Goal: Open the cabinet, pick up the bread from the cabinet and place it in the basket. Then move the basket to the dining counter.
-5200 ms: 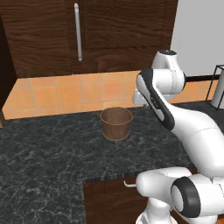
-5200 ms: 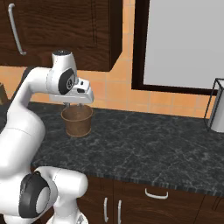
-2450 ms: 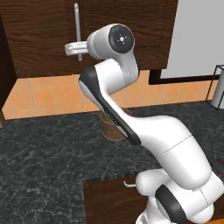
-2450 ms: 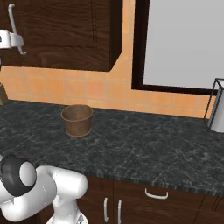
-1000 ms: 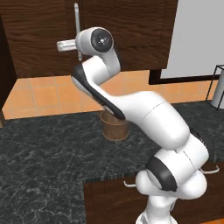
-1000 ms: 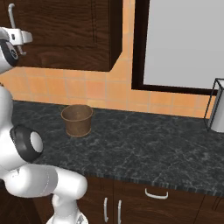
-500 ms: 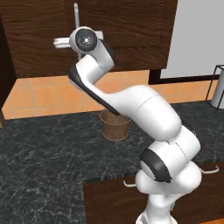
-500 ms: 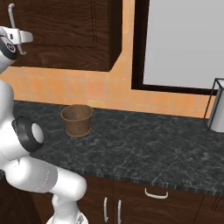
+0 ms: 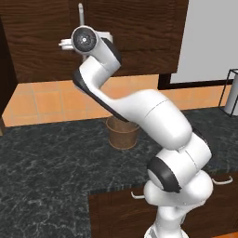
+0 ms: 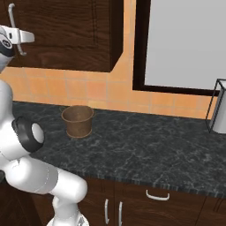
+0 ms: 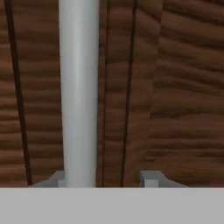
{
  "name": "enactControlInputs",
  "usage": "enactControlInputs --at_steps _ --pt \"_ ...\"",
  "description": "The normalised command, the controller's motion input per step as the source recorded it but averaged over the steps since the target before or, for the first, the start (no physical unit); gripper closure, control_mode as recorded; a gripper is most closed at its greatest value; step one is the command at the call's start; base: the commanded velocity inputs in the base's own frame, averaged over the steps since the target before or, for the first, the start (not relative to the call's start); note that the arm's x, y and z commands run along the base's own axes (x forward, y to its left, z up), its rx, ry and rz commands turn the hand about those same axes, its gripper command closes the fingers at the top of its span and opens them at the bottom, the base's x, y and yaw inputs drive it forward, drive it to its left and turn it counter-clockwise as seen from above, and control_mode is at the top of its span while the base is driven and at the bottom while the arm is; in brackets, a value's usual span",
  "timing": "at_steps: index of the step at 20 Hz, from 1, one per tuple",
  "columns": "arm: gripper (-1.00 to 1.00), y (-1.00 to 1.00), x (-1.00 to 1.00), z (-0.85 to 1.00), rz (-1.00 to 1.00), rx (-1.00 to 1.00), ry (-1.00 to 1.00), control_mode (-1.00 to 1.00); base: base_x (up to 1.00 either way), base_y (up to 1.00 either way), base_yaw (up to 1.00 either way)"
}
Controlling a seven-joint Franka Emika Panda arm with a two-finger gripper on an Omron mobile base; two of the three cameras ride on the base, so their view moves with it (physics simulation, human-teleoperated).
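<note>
Gripper point(image 11: 105, 179) fingers, narrower than a second ago, now straddle the cabinet's point(image 9: 139, 32) silver bar handle point(image 11: 78, 92), upper left; grasp near.

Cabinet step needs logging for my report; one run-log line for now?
phase: reach | claw: at cabinet handle | cabinet: shut | basket: on counter

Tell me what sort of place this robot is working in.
A rendered home kitchen, most likely. A dark wood-grain wall cabinet with a long silver bar handle hangs over an orange tiled backsplash, and a black speckled counter with low cabinet fronts holds a small woven basket.
</note>
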Motion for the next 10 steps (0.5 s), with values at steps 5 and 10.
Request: enactControlInputs --at_steps 5,10 --pt "1.0 -1.0 0.0 -0.22 0.0 0.01 0.0 -1.0 0.0 0.0 0.0" --pt "1.0 -0.96 -0.08 -0.09 0.04 0.03 -0.02 -1.0 0.0 0.0 0.0"
